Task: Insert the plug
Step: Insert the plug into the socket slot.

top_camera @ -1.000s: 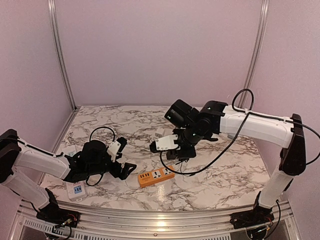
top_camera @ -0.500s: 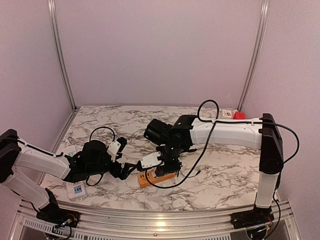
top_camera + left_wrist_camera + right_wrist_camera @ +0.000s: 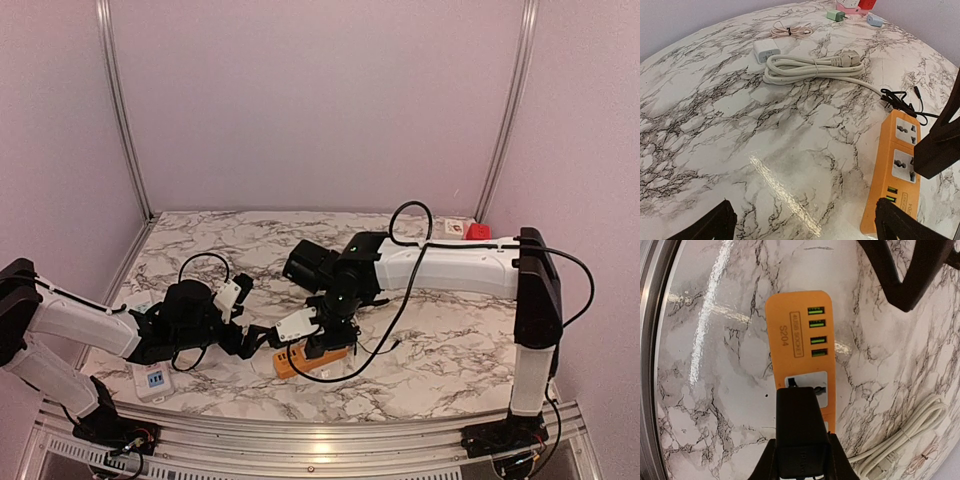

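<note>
The orange power strip (image 3: 300, 360) lies on the marble table near the front; it also shows in the left wrist view (image 3: 890, 180) and the right wrist view (image 3: 797, 340). My right gripper (image 3: 328, 335) is shut on a black plug block (image 3: 799, 430) and holds it over the strip's first white socket (image 3: 815, 382), partly hiding it. From the left wrist view the plug (image 3: 936, 150) hangs at the strip's right side. My left gripper (image 3: 807, 222) is open and empty, its right finger (image 3: 900, 225) beside the strip's USB end.
The plug's black cable (image 3: 897, 100) trails behind the strip. A coiled white cable (image 3: 815, 67), a white adapter (image 3: 766, 50) and a pink cord (image 3: 788, 31) lie farther back. A small white socket block (image 3: 152, 380) sits front left. Metal table edge (image 3: 650, 365).
My right arm has swung left and down with the plug, from over the table's middle to just above the orange strip. My left arm has barely moved.
</note>
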Tool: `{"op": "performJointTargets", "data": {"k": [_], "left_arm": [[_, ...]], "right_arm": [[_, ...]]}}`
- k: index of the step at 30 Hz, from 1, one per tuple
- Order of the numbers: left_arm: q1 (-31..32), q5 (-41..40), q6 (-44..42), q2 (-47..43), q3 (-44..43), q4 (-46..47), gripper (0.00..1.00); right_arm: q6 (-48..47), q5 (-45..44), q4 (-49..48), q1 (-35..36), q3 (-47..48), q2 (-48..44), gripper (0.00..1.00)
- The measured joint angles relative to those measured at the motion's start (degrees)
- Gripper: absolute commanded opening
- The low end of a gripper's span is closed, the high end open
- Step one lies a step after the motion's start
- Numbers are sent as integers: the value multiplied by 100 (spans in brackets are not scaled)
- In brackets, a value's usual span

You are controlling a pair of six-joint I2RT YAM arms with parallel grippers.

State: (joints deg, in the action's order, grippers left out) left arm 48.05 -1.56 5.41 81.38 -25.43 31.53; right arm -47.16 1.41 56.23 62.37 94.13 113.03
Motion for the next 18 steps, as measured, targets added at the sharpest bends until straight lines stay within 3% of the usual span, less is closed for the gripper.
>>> {"op": "performJointTargets", "data": {"k": [13,18], "left_arm": [[-7,2,0,0,0,0,99],[-7,2,2,0,0,0,99]], "right_arm": [[-199,-98,48,22,98,223,0],[-238,-243,323,61,411,422,5]]}}
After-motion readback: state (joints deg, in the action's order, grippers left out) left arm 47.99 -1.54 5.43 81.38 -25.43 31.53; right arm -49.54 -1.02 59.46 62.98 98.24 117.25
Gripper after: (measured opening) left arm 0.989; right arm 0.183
